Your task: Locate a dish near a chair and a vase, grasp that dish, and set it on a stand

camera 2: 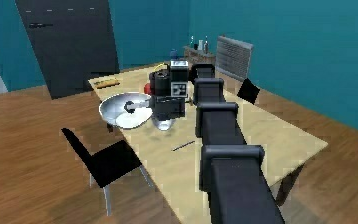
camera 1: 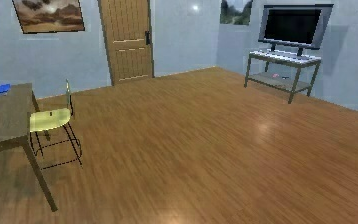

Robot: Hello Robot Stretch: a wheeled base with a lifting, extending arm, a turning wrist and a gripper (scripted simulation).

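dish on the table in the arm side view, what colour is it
White, with pale grey shading inside; the dish shows best in the arm side view.

Evenly lit, bright; soft glare on floor (camera 1: 275,126), fwd view.

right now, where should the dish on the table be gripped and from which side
Probably the rim of the dish, on the side toward the gripper, coming from above: it looks wide and shallow, so only its thin edge would fit between the jaws.
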